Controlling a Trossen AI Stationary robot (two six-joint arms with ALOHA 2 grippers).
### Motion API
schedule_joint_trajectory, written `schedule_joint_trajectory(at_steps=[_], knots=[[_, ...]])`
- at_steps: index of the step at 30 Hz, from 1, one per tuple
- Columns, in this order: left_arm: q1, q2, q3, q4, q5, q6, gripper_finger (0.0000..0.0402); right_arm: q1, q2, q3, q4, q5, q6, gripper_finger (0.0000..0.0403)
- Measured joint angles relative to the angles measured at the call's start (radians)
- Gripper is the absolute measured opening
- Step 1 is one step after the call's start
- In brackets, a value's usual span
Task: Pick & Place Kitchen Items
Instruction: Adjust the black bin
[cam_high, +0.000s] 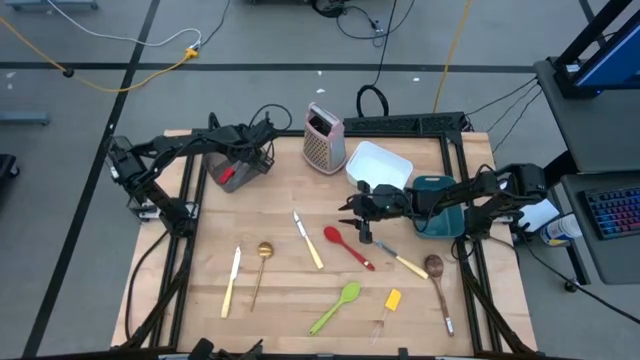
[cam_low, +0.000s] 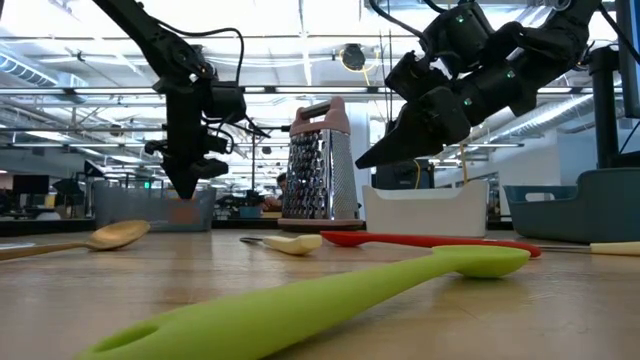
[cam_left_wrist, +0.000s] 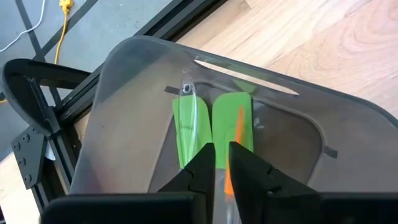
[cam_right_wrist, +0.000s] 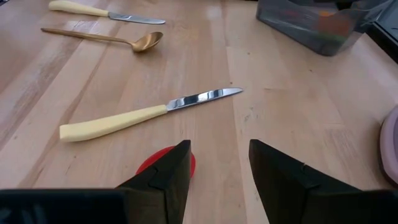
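My left gripper (cam_high: 243, 160) points down into the grey container (cam_left_wrist: 118, 93) at the table's far left. It is shut on an orange mini spatula (cam_left_wrist: 236, 134). Two green spatulas (cam_left_wrist: 186, 124) lie on the container's floor. My right gripper (cam_high: 352, 210) is open and empty, hovering above the bowl end of the red spoon (cam_right_wrist: 163, 163), which lies on the table (cam_high: 348, 247). Also flat on the table are a cream-handled knife (cam_right_wrist: 118, 123), a gold spoon (cam_high: 262, 262), a second knife (cam_high: 232, 280), a green spoon (cam_high: 335, 307), a yellow spatula (cam_high: 392, 300) and a wooden spoon (cam_high: 438, 285). My left gripper pinches the orange spatula between its two fingers (cam_left_wrist: 202, 171), coming from above and pointing down. The orange strip (cam_left_wrist: 229, 177) shows edge-on in the narrow gap. It hangs below the fingers into the container, over the green spatulas. I cannot tell whether its lower end touches the floor.
A metal grater with pink trim (cam_high: 324, 138) stands upright at the far middle. A white container (cam_high: 380, 165) is beside it, and a teal one (cam_low: 580, 205) is under my right arm. Another cream-handled utensil (cam_high: 400, 262) lies near the wooden spoon. Bare wood lies around the red spoon.
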Motion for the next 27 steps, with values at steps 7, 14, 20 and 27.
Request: schedule_joint_trajectory(at_steps=[7,14,20,27], knots=[[0.0,0.0,0.0,0.001,-0.002,-0.007,0.0084,0.0,0.0,0.0,0.0,0.0,0.0,0.0155],[0.0,0.0,0.0,0.011,-0.001,-0.008,0.0085,0.0,0.0,0.0,0.0,0.0,0.0,0.0155],[-0.001,0.0,0.0,0.097,0.001,-0.033,0.0085,0.0,0.0,0.0,0.0,0.0,0.0,0.0155],[-0.009,0.0,0.0,0.188,0.14,-0.052,0.0086,0.0,0.0,0.0,0.0,0.0,0.0,0.0155]])
